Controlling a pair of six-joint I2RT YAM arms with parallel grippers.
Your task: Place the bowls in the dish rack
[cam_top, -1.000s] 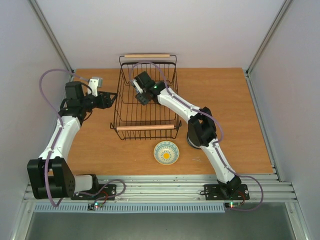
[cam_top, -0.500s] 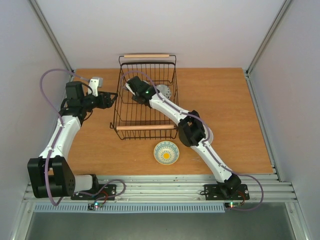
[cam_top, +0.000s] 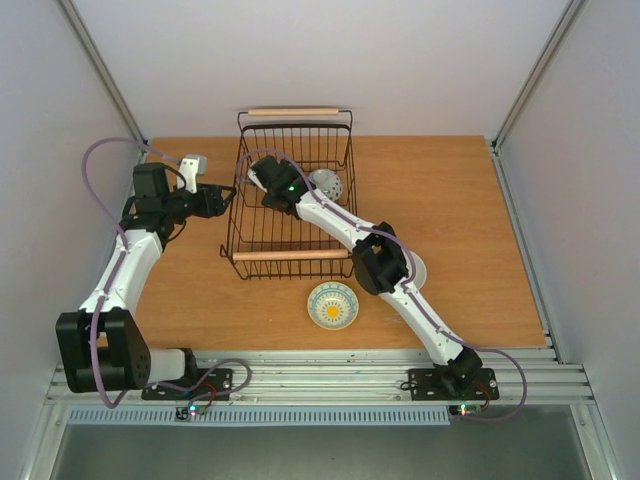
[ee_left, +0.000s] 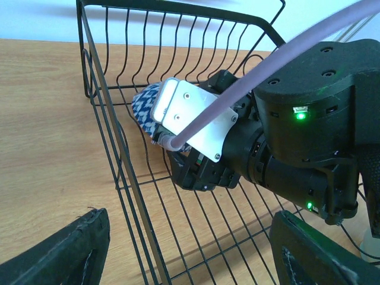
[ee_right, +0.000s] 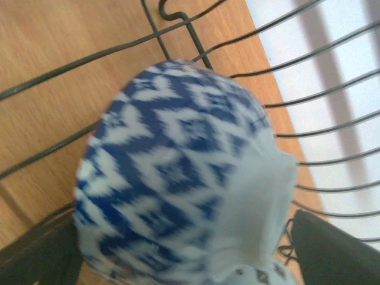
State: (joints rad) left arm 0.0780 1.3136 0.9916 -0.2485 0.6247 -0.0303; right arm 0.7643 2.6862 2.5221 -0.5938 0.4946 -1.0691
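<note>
The dish rack (cam_top: 248, 232) is a black wire basket with wooden handles at the table's middle back. My right gripper (cam_top: 257, 173) reaches into its back left corner. In the right wrist view a blue-and-white patterned bowl (ee_right: 172, 178) fills the space between the spread fingers (ee_right: 335, 249), blurred and clear of the right one. The left wrist view shows that bowl (ee_left: 144, 105) against the rack's wall. A grey-patterned bowl (cam_top: 326, 183) lies in the rack. A yellow-and-teal bowl (cam_top: 332, 305) sits on the table in front. My left gripper (ee_left: 190, 255) hovers open outside the rack's left wall.
A pale bowl (cam_top: 415, 270) lies on the table, partly hidden under my right arm's elbow. The rack's wire wall (ee_left: 122, 178) stands right in front of my left fingers. White enclosure walls close in the table on three sides.
My right arm has swung left inside the rack with the blue bowl, uncovering the grey-patterned bowl. Its jaws have widened around the blue bowl. The left arm has not moved.
</note>
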